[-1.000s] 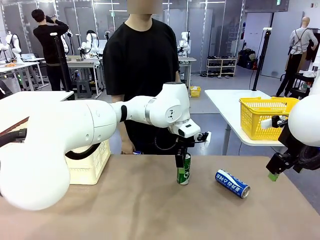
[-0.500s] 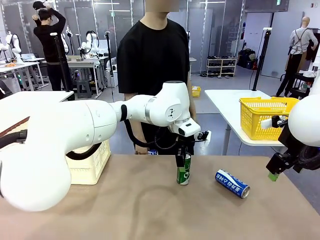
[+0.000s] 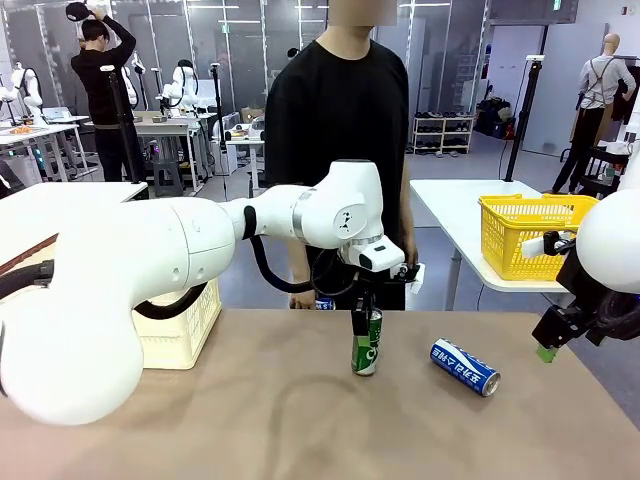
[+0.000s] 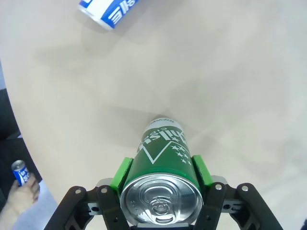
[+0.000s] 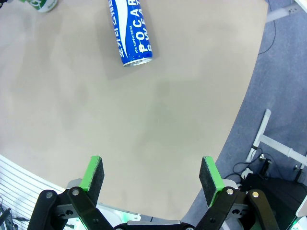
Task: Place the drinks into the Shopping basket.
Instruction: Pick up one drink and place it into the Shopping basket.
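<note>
Left gripper [image 4: 161, 171], closed on the green can [image 3: 367, 343]: the left wrist view shows a green pad [image 4: 122, 173] against each side of the can's upper wall, just under the silver lid. The can stands upright near the middle of the table [image 3: 250, 420]; whether its base rests on the surface or sits just off it cannot be told.

Shopping basket [image 3: 186, 328], cream and perforated, stands at the table's left, largely hidden by the left arm and well apart from the held can.

Right gripper [image 5: 151, 167], jaws wide and empty, hangs over the table's right edge.

Blue can [image 3: 464, 367] lies on its side to the right of the green can and apart from it, between the two grippers. A smaller-looking blue can [image 4: 20, 172] is in the person's hand [image 4: 19, 195] at the far edge.

Handling, as a judgement: these slim cans are probably light, with thin walls that are stiff if full but dent under a hard squeeze. The lacquered surface is likely slippery, so the pads should sit across the full diameter on the straight wall, not on the tapered shoulder. The lying can may roll, and is best taken across its width at mid-length.
</note>
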`<state>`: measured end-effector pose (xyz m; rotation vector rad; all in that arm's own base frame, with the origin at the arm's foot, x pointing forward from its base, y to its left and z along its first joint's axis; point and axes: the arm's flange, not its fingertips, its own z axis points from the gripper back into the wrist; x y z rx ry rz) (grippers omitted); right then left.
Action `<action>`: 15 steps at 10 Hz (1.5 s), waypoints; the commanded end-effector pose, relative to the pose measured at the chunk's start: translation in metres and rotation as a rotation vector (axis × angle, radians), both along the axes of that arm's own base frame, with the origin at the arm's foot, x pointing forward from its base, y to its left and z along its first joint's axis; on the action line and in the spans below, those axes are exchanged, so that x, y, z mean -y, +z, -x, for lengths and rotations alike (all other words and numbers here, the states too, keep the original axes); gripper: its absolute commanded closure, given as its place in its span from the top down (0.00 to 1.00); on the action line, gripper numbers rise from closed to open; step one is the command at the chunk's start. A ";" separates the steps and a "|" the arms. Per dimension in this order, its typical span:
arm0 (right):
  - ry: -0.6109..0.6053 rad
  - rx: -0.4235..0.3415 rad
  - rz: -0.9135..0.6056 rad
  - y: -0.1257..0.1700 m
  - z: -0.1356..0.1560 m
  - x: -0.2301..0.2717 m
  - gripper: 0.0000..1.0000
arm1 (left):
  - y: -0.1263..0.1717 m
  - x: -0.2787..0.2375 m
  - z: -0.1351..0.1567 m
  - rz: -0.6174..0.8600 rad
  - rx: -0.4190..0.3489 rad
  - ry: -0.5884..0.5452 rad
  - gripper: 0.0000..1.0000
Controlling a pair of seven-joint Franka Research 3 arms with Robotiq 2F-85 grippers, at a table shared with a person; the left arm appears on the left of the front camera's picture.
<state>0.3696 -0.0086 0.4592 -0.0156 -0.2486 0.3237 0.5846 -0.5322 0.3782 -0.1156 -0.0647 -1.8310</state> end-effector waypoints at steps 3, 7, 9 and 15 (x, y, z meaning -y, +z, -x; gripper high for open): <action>0.013 -0.003 0.002 0.001 0.000 0.002 1.00 | 0.075 -0.004 0.007 0.010 -0.008 -0.012 0.00; 0.013 -0.003 0.002 0.001 0.000 0.002 1.00 | 0.155 -0.070 0.036 0.018 0.059 0.027 0.00; 0.013 -0.003 0.002 0.001 0.000 0.002 1.00 | 0.183 -0.103 0.052 -0.008 0.062 0.049 0.00; 0.013 -0.003 0.002 0.001 0.000 0.002 1.00 | 0.207 -0.187 0.086 0.051 0.089 0.078 0.00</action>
